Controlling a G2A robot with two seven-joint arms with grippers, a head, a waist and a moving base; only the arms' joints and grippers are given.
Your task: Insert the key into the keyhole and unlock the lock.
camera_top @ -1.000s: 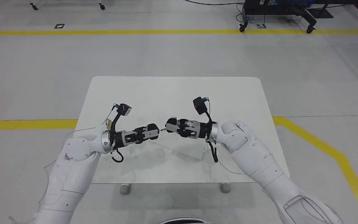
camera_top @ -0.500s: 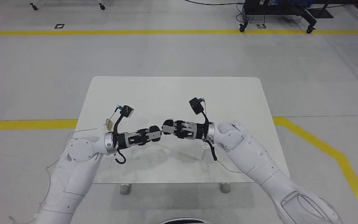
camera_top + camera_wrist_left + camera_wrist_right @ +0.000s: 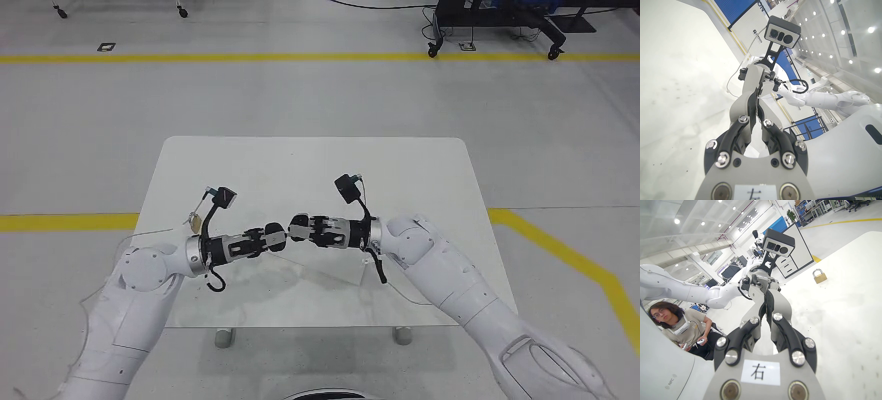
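Note:
A brass padlock (image 3: 819, 276) with its shackle closed lies flat on the white table (image 3: 420, 180), near the left edge (image 3: 197, 218). Both arms meet over the middle of the table, well away from the padlock. My left gripper (image 3: 281, 235) and my right gripper (image 3: 297, 224) stand tip to tip. In the left wrist view the left gripper (image 3: 755, 98) has its black pads pressed together, with the right gripper's fingers (image 3: 753, 75) just beyond. The right gripper (image 3: 766, 303) is shut too, facing the left gripper's fingers (image 3: 761, 285). I cannot make out a key between either pair of pads.
The table's far half and right side are bare. The left arm's wrist camera (image 3: 224, 196) stands above the table close to the padlock. A yellow floor line (image 3: 60, 222) runs past both sides of the table.
The left gripper has hardly moved, and the small gap between the grippers' tips has closed. The right gripper has shifted slightly left. The padlock has not moved.

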